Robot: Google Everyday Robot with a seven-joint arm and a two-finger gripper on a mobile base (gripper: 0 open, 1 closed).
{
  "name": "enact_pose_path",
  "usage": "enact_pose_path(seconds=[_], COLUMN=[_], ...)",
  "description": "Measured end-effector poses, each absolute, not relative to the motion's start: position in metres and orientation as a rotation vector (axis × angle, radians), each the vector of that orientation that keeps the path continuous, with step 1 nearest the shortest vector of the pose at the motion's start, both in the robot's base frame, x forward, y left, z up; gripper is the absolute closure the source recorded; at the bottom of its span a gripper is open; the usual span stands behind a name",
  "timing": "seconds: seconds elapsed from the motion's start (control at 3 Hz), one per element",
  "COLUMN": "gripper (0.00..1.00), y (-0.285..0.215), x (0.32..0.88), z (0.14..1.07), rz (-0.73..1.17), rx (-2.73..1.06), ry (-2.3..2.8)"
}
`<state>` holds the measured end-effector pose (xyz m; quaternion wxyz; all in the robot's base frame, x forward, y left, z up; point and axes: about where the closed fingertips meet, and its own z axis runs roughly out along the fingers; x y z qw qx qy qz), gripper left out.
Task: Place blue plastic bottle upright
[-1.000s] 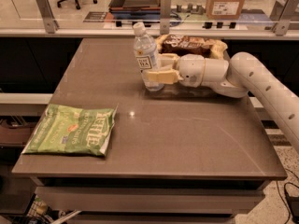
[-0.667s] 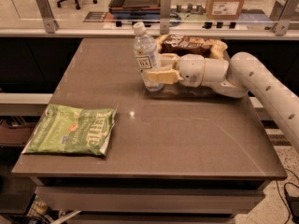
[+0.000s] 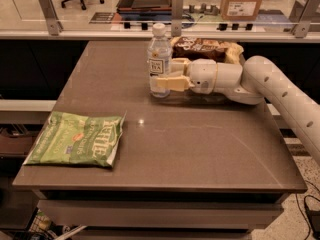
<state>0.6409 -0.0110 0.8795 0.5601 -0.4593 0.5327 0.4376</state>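
Note:
The blue plastic bottle (image 3: pixel 159 59) stands upright on the brown table (image 3: pixel 200 144) near its far edge. It is clear, with a white cap and a pale label. My gripper (image 3: pixel 169 73) reaches in from the right at the level of the bottle's lower half. Its cream fingers (image 3: pixel 169 83) stand spread, one in front of the bottle and one behind it, with the bottle's right side between them. The white arm (image 3: pixel 280 94) runs off to the right.
A brown snack bag (image 3: pixel 205 48) lies just behind the gripper at the table's far edge. A flat green chip bag (image 3: pixel 77 140) lies at the front left. A rail with posts (image 3: pixel 175 14) runs behind the table.

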Motion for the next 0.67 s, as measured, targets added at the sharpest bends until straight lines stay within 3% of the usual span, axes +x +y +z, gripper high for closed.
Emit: enact_pose_path(seconds=[0.33,0.67], gripper=[0.0,0.0], y=[-0.0081,-0.008], x=[0.6403,0.6403], z=[0.88,0.88], rz=[1.035,1.035], rx=[-1.086,-1.086], ry=[1.253,1.253])
